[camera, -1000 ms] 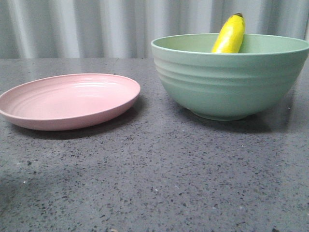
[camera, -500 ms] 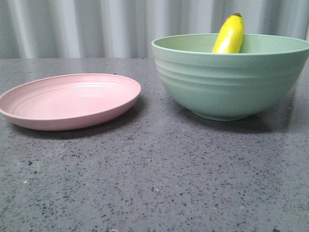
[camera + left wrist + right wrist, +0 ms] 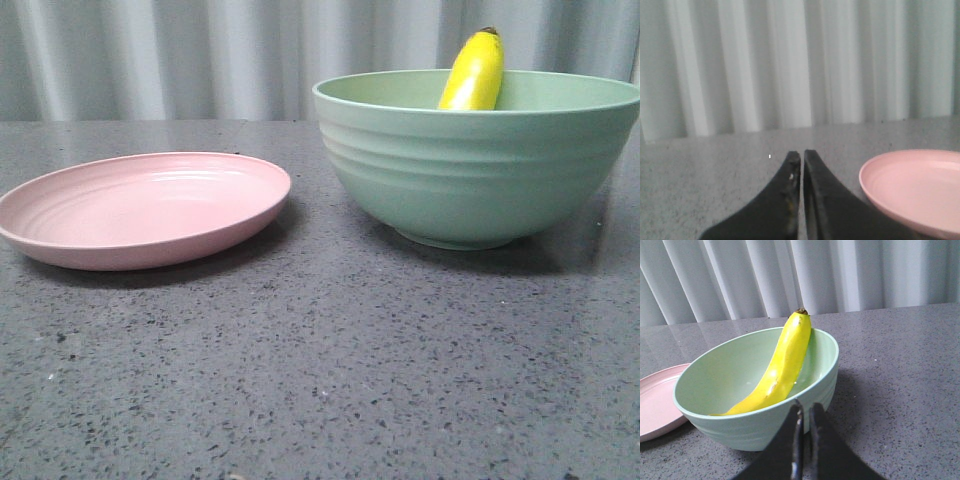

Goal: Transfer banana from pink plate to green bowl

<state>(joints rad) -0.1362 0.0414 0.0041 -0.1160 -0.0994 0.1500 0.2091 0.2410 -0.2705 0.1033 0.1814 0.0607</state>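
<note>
Transfer looks done — the banana (image 3: 781, 366) lies inside the green bowl (image 3: 470, 170), leaning on its far wall w/ the dark tip poking above the rim, and the pink plate (image 3: 140, 210) beside it sits bare. Left gripper (image 3: 801, 156) and right gripper (image 3: 804, 407) both have fingers pressed together on nothing, clear of the bowl — little left, prob. just parking the arms.
</note>
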